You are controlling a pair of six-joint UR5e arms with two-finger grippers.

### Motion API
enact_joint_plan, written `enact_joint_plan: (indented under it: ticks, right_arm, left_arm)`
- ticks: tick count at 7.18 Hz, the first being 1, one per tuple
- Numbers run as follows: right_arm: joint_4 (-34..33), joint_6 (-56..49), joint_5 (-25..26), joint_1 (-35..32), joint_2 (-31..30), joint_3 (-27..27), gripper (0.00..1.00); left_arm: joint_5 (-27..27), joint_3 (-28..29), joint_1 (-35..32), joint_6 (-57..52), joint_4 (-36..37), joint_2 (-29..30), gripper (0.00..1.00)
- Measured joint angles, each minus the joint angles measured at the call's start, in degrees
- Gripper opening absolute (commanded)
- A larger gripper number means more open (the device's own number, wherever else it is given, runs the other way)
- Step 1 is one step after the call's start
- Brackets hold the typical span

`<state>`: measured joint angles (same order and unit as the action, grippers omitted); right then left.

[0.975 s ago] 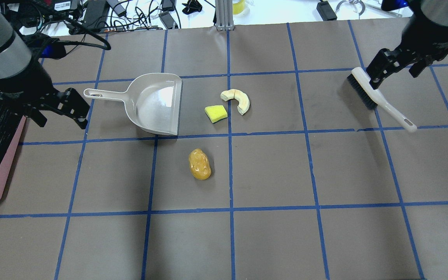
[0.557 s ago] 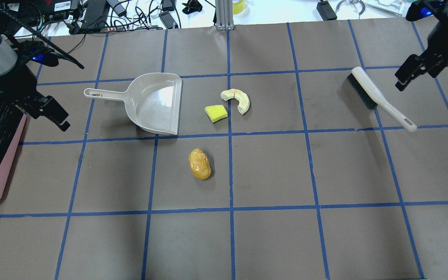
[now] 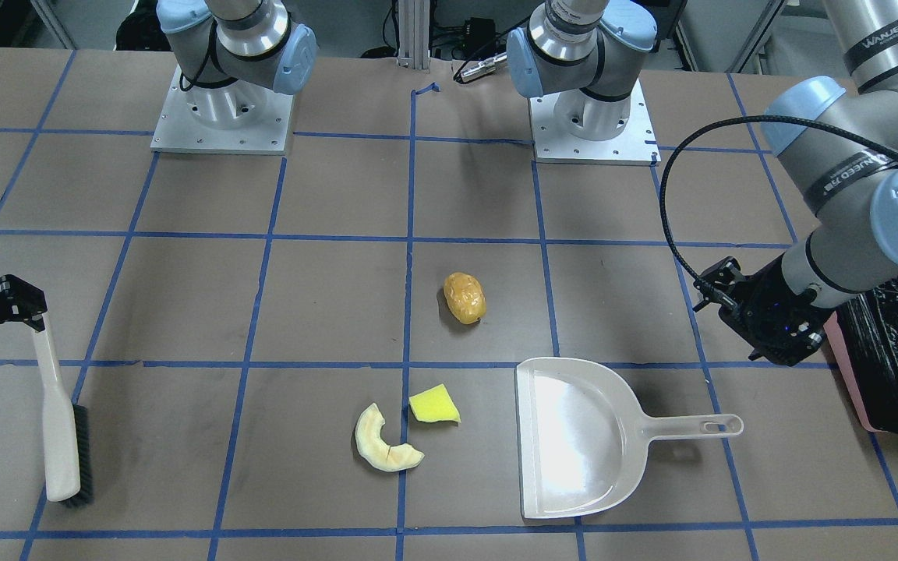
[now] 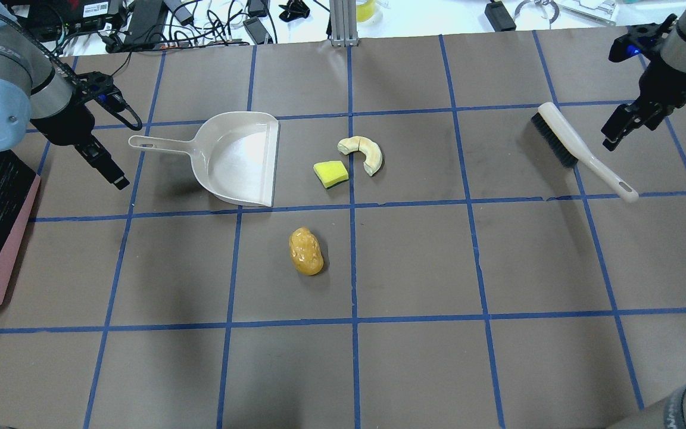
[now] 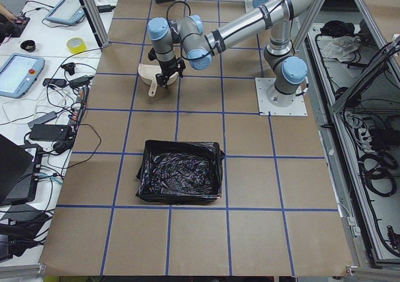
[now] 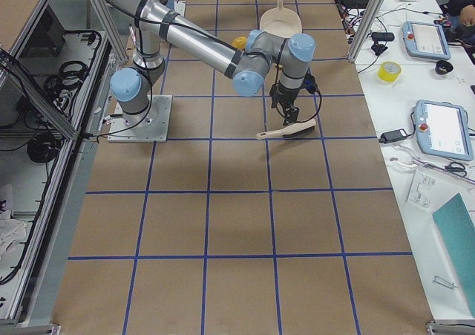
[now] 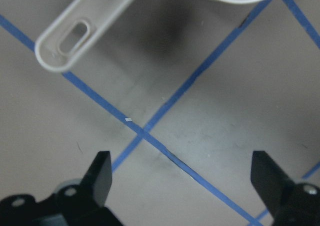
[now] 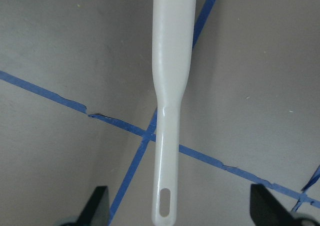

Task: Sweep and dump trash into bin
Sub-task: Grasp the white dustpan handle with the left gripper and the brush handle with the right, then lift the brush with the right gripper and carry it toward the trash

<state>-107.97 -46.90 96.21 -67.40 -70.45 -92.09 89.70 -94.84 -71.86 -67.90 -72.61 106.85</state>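
The golden-brown potato-like lump (image 4: 306, 251) lies mid-table. The yellow wedge (image 4: 330, 174) and the cream rind slice (image 4: 363, 154) lie just right of the mouth of the beige dustpan (image 4: 242, 161). The pink-sided bin (image 4: 16, 241) with its black bag stands at the left edge. My left gripper (image 4: 108, 167) is open and empty, just left of the dustpan handle (image 7: 75, 40). The beige brush (image 4: 575, 149) lies flat at the right. My right gripper (image 4: 617, 128) is open over the brush handle (image 8: 170, 110), not touching it.
Cables and electronics lie beyond the far table edge (image 4: 200, 24). An aluminium post (image 4: 343, 24) stands at the far middle. The two arm bases (image 3: 223, 109) are bolted at the robot's side of the table.
My right gripper has moved off the brush head to the right, over the handle end. My left gripper swung back toward the bin and returned beside the dustpan handle. Trash, dustpan and brush have not moved.
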Motion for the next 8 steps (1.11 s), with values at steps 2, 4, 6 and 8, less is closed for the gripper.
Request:
enact_joint_plan:
  ticks: [2, 4, 6, 8]
  right_arm:
    - [-3.49, -0.18, 2.15, 0.05, 2.34, -2.75, 1.0]
    - [-6.44, -0.3, 2.37, 0.05, 2.74, -6.82, 0.88]
    - [-7.69, -0.45, 2.46, 0.07, 2.86, -8.3, 0.82]
    - [-8.01, -0.49, 2.43, 0.08, 2.93, -8.43, 0.66]
  left_arm:
    - [-2.04, 0.81, -0.25, -13.78, 6.96, 3.57, 0.98]
    - [-2.43, 0.98, -0.79, -28.66, 12.83, 6.26, 0.96]
    - [-2.08, 2.11, -2.92, -35.76, 15.01, 7.98, 0.95]
    - [-0.71, 3.52, -4.58, -37.02, 15.33, 9.54, 0.9]
